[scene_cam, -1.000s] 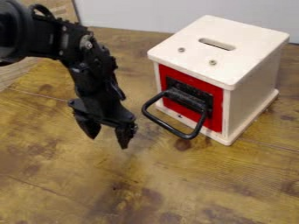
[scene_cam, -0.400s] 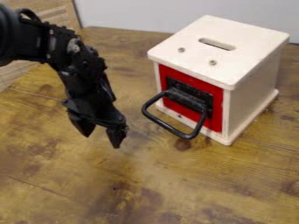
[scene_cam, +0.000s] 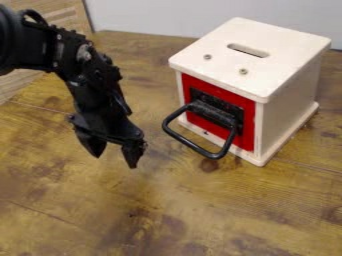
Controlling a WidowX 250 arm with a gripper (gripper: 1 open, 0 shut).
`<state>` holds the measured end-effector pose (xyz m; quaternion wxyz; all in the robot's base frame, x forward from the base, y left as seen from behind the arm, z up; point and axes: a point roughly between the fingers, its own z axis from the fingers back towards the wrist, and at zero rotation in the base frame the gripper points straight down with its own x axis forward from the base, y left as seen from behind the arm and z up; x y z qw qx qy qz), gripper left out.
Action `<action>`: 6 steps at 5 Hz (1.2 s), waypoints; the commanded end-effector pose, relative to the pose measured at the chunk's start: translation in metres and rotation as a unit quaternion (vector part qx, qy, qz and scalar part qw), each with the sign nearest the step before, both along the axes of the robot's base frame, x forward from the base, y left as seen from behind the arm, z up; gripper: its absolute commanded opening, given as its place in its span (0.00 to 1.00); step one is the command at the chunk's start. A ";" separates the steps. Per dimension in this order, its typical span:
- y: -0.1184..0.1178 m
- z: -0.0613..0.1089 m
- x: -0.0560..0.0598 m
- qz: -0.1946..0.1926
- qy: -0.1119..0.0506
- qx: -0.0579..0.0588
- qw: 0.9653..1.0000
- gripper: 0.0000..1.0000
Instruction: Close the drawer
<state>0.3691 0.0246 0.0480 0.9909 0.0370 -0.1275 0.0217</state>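
The drawer (scene_cam: 218,106) shows its red face and black front panel in the side of a cream-white cabinet (scene_cam: 254,55) at the right. A large black loop handle (scene_cam: 198,130) sticks out from it toward the left, down near the tabletop. My black gripper (scene_cam: 112,150) hangs left of the handle, pointing steeply down just above the wood, apart from the handle. Its two fingers are spread, and nothing is between them.
The wooden table (scene_cam: 160,215) spreads out in front and to the left. A slot (scene_cam: 247,48) is cut in the cabinet's top. A pale wooden object (scene_cam: 60,12) stands at the back left.
The gripper and arm shifted left, away from the loop handle, between the oldest frame and the middle one, then held still. The drawer looks unchanged.
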 end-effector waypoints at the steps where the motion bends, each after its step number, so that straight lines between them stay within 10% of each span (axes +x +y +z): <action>1: 0.007 0.027 0.005 0.014 -0.040 0.000 0.999 1.00; 2: 0.007 0.023 0.003 0.001 -0.037 -0.003 0.999 0.00; 3: 0.006 0.024 0.003 -0.010 -0.036 -0.006 0.999 1.00; 6: -0.015 0.026 0.005 -0.052 -0.029 -0.014 0.998 1.00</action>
